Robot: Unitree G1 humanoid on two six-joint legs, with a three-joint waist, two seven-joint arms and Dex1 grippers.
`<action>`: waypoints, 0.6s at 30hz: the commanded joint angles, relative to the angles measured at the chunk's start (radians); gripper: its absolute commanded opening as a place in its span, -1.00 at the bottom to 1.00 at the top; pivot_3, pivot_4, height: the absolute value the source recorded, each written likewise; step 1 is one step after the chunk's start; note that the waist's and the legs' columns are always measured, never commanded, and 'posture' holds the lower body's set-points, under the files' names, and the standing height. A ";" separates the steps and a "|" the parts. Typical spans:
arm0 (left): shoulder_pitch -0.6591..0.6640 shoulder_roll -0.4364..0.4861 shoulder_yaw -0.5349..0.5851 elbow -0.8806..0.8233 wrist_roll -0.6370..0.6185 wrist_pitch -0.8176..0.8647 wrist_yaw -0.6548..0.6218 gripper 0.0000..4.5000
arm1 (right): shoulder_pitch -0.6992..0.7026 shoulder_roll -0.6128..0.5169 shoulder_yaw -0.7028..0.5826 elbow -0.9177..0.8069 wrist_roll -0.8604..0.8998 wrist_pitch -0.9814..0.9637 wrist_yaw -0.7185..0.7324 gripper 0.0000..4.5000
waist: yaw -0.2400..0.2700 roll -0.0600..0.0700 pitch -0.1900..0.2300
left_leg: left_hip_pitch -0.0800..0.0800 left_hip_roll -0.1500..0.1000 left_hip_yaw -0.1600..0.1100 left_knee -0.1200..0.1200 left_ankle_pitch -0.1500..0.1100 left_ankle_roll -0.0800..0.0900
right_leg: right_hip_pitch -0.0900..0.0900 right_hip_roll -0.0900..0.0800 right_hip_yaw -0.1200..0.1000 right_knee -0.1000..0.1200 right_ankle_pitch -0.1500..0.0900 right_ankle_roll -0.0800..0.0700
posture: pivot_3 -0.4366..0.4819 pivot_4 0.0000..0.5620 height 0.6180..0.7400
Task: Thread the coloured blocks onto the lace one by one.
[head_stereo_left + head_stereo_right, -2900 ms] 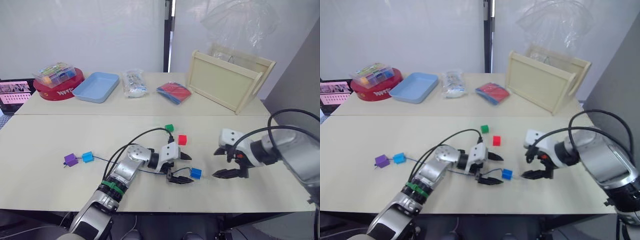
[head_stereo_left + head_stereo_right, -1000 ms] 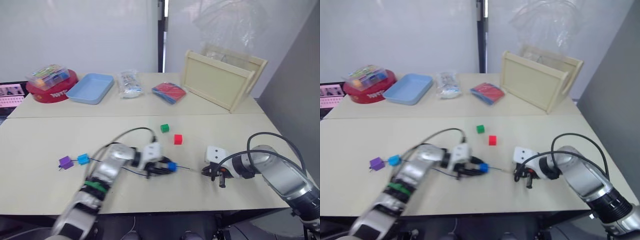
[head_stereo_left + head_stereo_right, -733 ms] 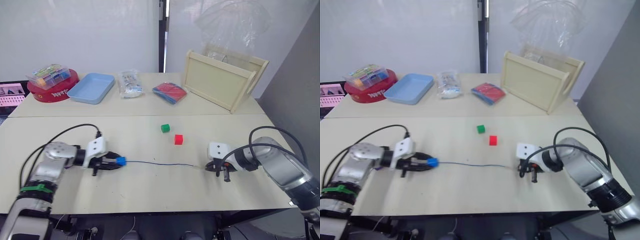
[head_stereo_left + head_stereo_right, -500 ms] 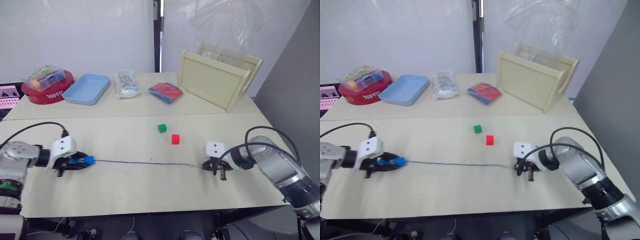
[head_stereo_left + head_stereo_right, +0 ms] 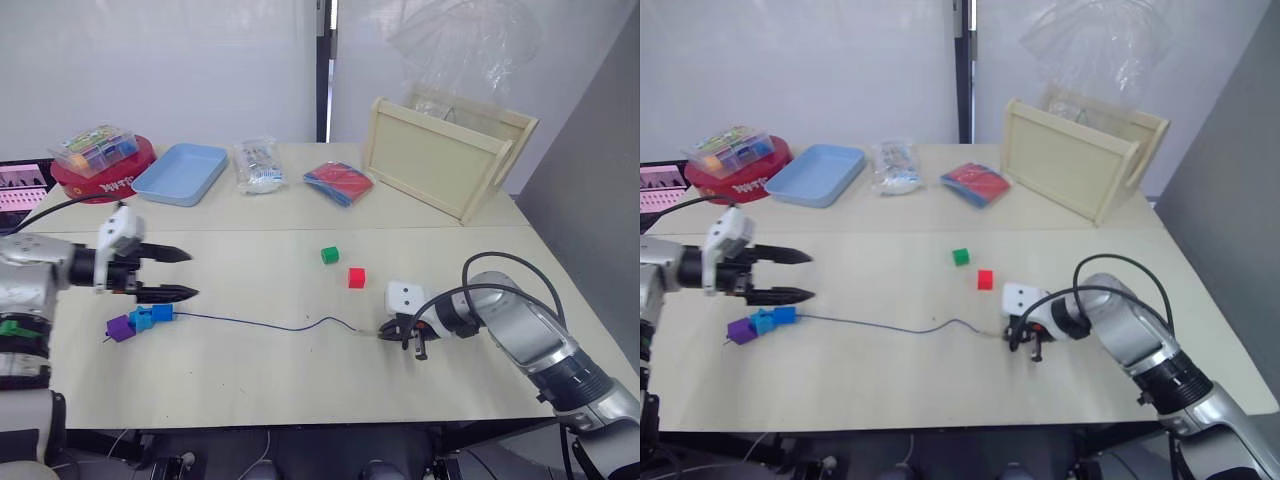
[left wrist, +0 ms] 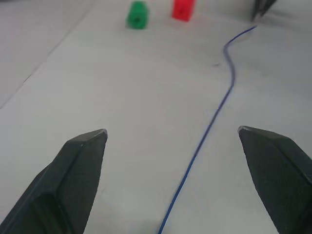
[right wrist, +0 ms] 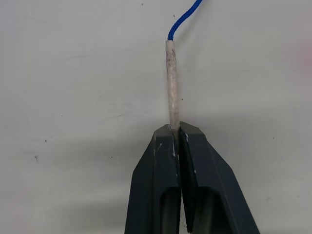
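Pale, matte worktop against white walls. Thin blue lace lay slack across it; its stiff whitish tip was pinched between the right end effector's closed black fingers. Purple, light blue and dark blue cubes sat strung together just below the left end effector, fingers spread wide. Green cube and red cube lay loose mid-worktop.

table: pale, two tops butted | front: lace lying slack, purple block, light blue block and dark blue block touching at its left end; green block, red block loose | back: red tin, blue tray, clear bag, red-and-blue packet, wooden crate
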 commanded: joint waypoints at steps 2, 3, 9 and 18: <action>0.029 -0.131 -0.060 -0.185 -0.026 0.032 0.015 0.98 | -0.024 0.014 0.001 -0.052 0.007 0.049 0.010 -1.00 | -0.003 0.000 0.000 | 0.000 0.001 0.000 0.000 0.000 0.000 | 0.000 0.001 0.000 0.000 0.000 0.000 | -0.05 -0.47 1.00; 0.035 -0.171 -0.077 -0.208 -0.024 0.019 0.020 0.98 | -0.025 0.013 0.007 -0.068 0.015 0.069 0.024 -1.00 | -0.004 0.000 0.000 | 0.000 0.001 0.000 0.000 0.000 0.000 | 0.000 0.001 0.000 0.000 0.000 0.000 | -0.05 -0.47 1.00; 0.044 -0.436 -0.180 -0.239 0.013 -0.084 0.085 0.98 | -0.027 -0.019 0.057 -0.164 0.034 0.188 0.089 -1.00 | -0.003 0.000 0.000 | -0.001 0.000 0.000 0.002 0.000 0.000 | 0.000 0.000 0.000 -0.001 0.000 0.000 | -0.05 -0.47 1.00; 0.124 -0.587 -0.289 -0.221 0.099 -0.180 0.173 0.98 | -0.034 -0.026 0.057 -0.176 0.031 0.227 0.057 -1.00 | -0.003 0.000 0.000 | -0.001 0.000 0.000 0.003 0.000 0.000 | 0.000 0.000 0.001 -0.001 0.000 0.000 | -0.05 -0.47 1.00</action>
